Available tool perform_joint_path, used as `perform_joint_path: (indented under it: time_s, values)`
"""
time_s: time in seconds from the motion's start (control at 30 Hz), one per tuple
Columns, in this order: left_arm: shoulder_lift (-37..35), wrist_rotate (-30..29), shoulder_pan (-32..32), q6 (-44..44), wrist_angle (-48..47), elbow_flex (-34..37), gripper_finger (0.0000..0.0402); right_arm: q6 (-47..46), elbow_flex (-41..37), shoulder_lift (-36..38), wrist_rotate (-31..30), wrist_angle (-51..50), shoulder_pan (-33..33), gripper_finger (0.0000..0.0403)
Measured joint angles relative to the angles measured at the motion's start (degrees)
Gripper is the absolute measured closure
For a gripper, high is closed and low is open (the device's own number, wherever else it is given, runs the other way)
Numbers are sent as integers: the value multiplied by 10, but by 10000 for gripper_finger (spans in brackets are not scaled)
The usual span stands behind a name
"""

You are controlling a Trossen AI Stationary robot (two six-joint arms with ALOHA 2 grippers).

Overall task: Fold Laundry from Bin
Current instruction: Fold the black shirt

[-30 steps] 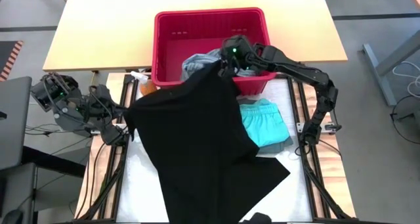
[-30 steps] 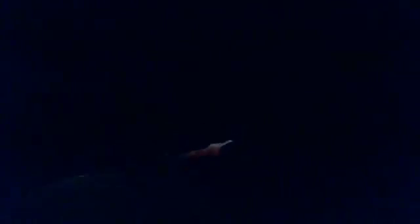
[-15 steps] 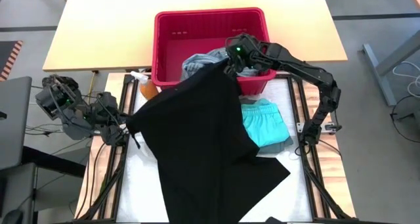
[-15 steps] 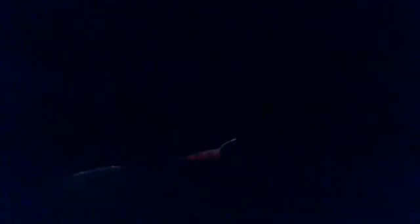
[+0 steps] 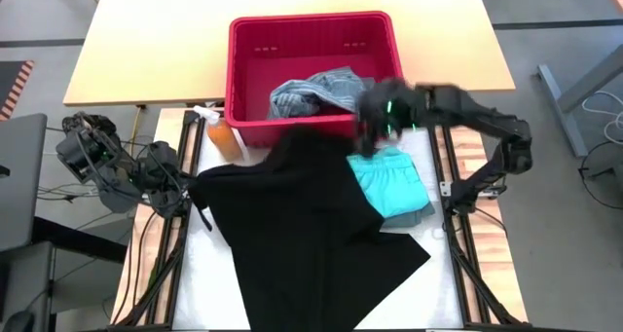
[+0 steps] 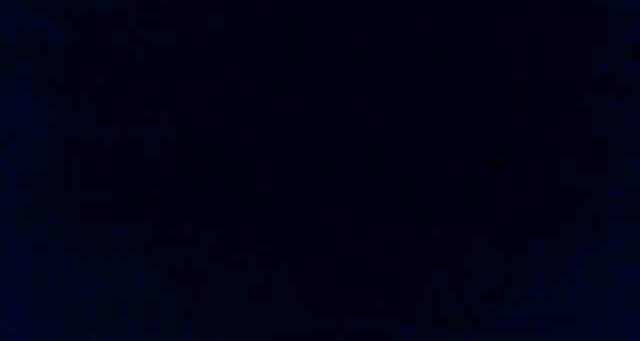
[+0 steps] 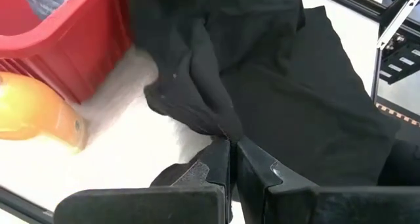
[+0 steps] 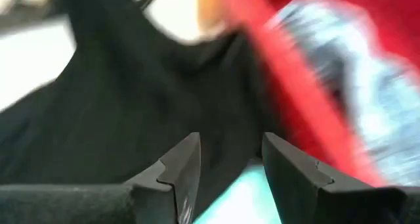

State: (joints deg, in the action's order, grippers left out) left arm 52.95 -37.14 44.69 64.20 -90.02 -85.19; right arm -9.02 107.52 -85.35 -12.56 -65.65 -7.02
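Pinching soft black garment (image 7: 275, 86) — left pincer (image 7: 233, 159)

Overhead view, two close wrist views

A robotics lab: an aluminium-framed rig (image 5: 465, 237), loose cables (image 5: 596, 108) on grey floor, beside a plain wooden table (image 5: 156, 50).

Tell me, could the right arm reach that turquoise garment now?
Probably yes. The right gripper, fingers open and empty, hangs right above the turquoise garment, whose near part lies uncovered beside the black garment.
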Motion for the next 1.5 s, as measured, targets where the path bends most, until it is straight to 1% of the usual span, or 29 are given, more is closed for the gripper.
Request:
perform_joint_path:
  time_s: [0.07,0.13,0.23,0.3,0.43,0.5,0.6,0.7,0.8,1.0,1.07,1.17,1.23,1.33,1.5]
  values:
    - [-1,4,0,0,0,0,401,-26,-19,1,6,-32,66,216]
    - [-1,4,0,1,0,0,401,-51,-46,1,-11,-44,139,216]
    - [-1,4,0,1,0,0,401,-115,-91,-1,-47,-19,244,216]
    - [-1,12,0,6,0,0,401,-170,-128,-6,-55,19,310,216]
    - [5,62,0,26,0,0,401,-265,-208,-22,-92,118,428,216]
    - [13,95,0,27,0,0,401,-300,-246,-44,-112,167,474,216]
    - [29,163,0,28,0,0,401,-360,-288,-90,-131,198,525,216]
    - [50,224,0,29,0,0,401,-407,-298,-143,-119,189,545,216]
    - [72,260,0,25,0,0,401,-421,-300,-194,-82,157,553,216]
    - [110,289,0,23,0,0,401,-423,-298,-247,40,152,554,216]
    - [120,293,0,23,1,0,401,-426,-299,-255,56,154,554,216]
    - [132,299,0,23,0,0,397,-426,-298,-257,59,154,556,216]
    - [140,330,0,23,0,0,384,-426,-298,-261,57,154,557,216]
    - [151,381,5,23,1,0,354,-426,-298,-265,53,154,559,216]
    - [161,390,12,13,0,0,289,-437,-298,-265,48,165,561,216]
